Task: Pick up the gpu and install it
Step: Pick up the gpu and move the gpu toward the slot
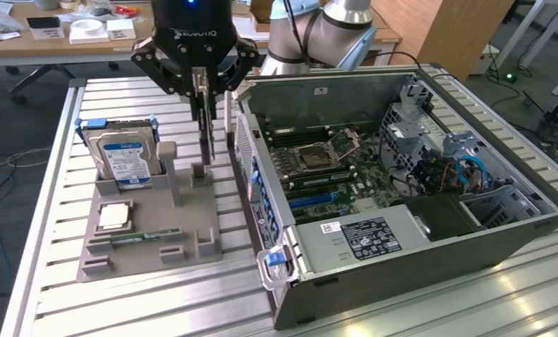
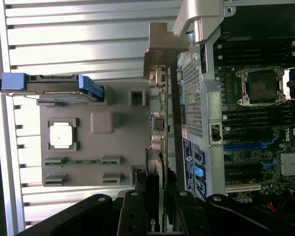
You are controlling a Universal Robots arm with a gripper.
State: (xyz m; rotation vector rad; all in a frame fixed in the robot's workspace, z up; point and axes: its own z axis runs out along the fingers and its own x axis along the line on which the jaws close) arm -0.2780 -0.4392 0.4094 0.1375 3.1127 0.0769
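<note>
Tight lane for the gripper point(image 1: 203, 98) — case wall point(image 1: 245, 137) beside, hard drive point(image 1: 121, 158) opposite.

A grey holder point(image 1: 146, 258) on the slatted metal table point(image 1: 166, 303) carries 1 upright blue-labelled hard drive point(image 1: 124, 160), 1 flat silver processor point(image 1: 115, 215) and 1 green memory stick point(image 1: 143, 237)

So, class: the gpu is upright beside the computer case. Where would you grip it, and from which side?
Its upper long edge, from straight above: the gpu is thin and upright, so the end effector pinches its flat faces, as here.
</note>
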